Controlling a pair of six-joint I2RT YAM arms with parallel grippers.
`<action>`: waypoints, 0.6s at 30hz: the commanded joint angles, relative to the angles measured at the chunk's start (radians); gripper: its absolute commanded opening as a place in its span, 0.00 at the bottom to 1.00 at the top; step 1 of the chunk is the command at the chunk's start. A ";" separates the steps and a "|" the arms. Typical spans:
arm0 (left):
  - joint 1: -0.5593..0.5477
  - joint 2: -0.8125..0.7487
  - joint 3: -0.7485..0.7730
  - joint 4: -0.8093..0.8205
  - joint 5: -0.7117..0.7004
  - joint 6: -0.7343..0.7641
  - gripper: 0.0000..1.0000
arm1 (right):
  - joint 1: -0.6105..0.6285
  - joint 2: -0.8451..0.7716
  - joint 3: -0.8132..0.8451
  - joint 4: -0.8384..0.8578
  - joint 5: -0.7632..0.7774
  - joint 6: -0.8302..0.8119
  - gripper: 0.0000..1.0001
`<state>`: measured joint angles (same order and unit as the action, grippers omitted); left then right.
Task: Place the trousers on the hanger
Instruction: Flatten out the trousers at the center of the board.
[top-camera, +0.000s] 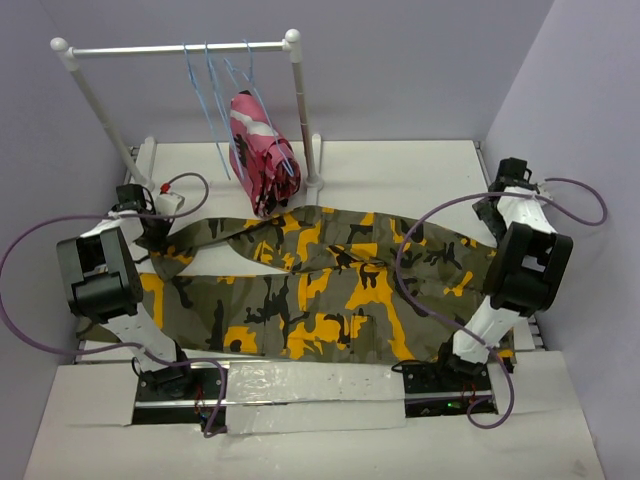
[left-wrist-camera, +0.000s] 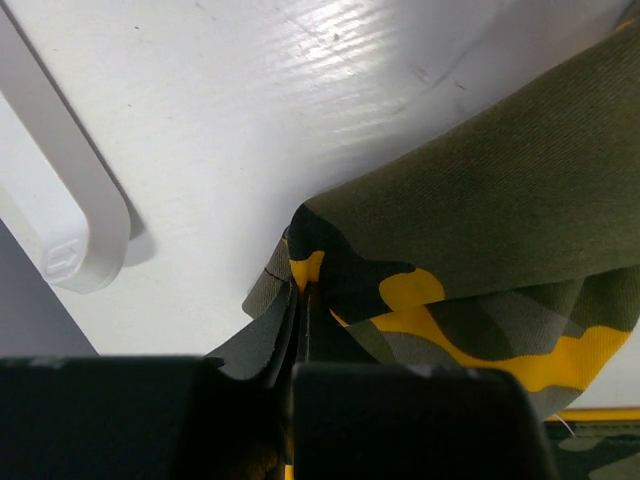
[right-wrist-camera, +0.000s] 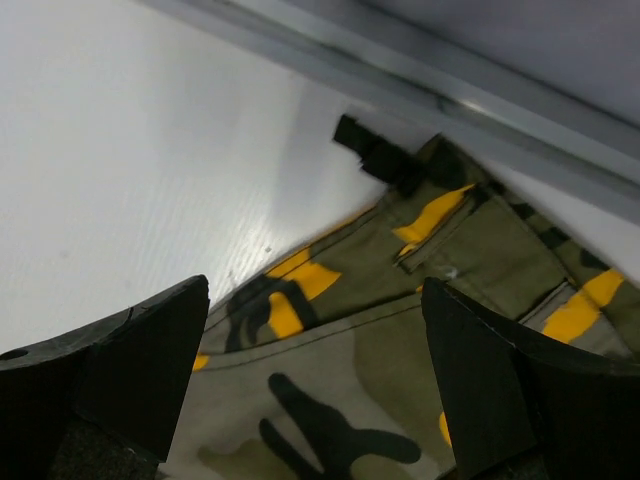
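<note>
table (top-camera: 400, 165): white. I see the stand at the far side and both arm bases at the near edge.
trousers (top-camera: 320, 290): lying flat across the middle, running left to right, none of it on a hanger. The far-left end is bunched where the left jaws bite it.
rail stand (top-camera: 180, 47): white, far left of centre. One foot (left-wrist-camera: 60, 200) sits just beside the pinched cloth, and the wrist view shows bare table between them.
pink garment (top-camera: 258, 150): hangs from the rail. Its lower end overlaps the far edge of the trousers from above, and I can't tell if they touch.
hanger (top-camera: 205, 100): several light-blue ones on the rail, left of the pink garment and well apart from both grippers.
cables: a purple loop (top-camera: 410, 270) lies over the right half of the trousers, and another (top-camera: 30, 300) swings out on the left.
left gripper (top-camera: 155, 240): jaws clamped together on a fold of the trousers (left-wrist-camera: 500, 200). The cloth is squeezed between the fingers (left-wrist-camera: 400, 420) at the far-left end, low over the table.
right gripper (right-wrist-camera: 315, 330): jaws spread wide with nothing gripped. The fingers (right-wrist-camera: 130, 360) straddle the trousers' far-right corner (right-wrist-camera: 400, 300) near the table edge. I can't tell if they touch the cloth.
</note>
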<state>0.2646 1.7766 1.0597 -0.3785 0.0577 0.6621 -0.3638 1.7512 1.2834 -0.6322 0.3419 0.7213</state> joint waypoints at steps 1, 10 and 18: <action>0.007 0.016 0.035 -0.032 -0.043 -0.021 0.00 | -0.030 0.117 0.054 -0.038 0.014 0.011 0.94; 0.007 0.015 0.065 -0.099 -0.042 -0.065 0.00 | -0.043 0.290 0.148 -0.059 -0.012 -0.054 0.75; 0.010 0.019 0.113 -0.142 -0.030 -0.134 0.00 | -0.044 0.224 0.078 0.004 -0.078 -0.089 0.05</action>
<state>0.2659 1.8011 1.1248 -0.4769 0.0261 0.5795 -0.3973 2.0218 1.4210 -0.6650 0.3266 0.6590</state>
